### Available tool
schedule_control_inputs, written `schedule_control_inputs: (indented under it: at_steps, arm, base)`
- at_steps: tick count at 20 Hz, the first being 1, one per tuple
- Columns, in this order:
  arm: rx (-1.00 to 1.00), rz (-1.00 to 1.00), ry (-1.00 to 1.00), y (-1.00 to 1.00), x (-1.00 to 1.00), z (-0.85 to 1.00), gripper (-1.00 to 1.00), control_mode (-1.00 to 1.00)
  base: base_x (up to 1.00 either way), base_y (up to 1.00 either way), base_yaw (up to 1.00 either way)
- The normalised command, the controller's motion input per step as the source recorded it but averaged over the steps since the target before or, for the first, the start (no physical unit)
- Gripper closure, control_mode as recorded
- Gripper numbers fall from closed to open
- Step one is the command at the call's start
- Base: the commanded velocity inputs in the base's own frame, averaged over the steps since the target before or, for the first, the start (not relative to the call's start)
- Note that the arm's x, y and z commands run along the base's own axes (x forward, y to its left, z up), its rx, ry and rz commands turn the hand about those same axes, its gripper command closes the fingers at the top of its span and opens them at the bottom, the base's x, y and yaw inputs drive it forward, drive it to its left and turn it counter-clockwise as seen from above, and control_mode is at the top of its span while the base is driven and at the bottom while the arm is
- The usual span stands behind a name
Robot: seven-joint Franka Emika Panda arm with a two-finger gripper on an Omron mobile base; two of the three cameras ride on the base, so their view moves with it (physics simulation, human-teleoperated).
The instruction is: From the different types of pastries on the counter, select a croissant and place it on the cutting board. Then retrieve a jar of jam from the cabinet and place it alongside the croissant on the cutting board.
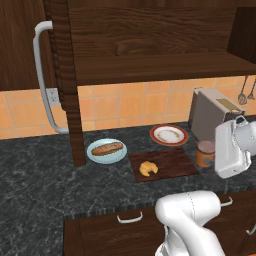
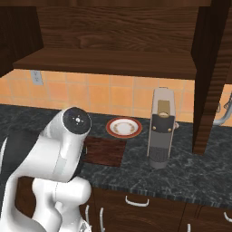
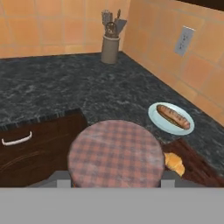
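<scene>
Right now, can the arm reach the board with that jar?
Probably yes. The gripper, shut on the jar, is at the board's right edge, and the board is bare between it and the croissant; nothing stands in the way.

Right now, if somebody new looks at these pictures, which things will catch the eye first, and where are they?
The pincer is shut on the jam jar, at the right edge of the cutting board; its checked lid looms large in the hand view. The golden croissant already lies on the board's left part. Left of the board, a long brown loaf rests on a pale blue plate, below the open cabinet.
</scene>
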Motion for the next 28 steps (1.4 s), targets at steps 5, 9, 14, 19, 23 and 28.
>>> schedule_control_inputs:
  at_steps: [5,9,14,19,23,28]
  arm:
    - [0.21,0.08,-0.32,-0.17,-0.03,-0.43,1.0,-1.0]
    - [0.06,0.03,-0.09,-0.02,0.02,-0.18,1.0,-1.0]
    - [0.0,0.0,0.0,0.0,0.01,-0.01,1.0,-1.0]
    - [0.0,-0.1,0.0,0.11,0.92,-0.56,1.0,-1.0]
    - [0.0,-0.15,0.0,0.15,1.0,-0.7,1.0,-1.0]
    - [0.0,-0.03,0.0,0.0,0.36,-0.13,1.0,-1.0]
  base:
    - [0.0,0.0,0.0]
    - [0.0,0.0,0.0]
    - [0.0,0.0,0.0]
    - [0.0,0.0,0.0]
    - [0.0,0.0,0.0]
    - [0.0,0.0,0.0]
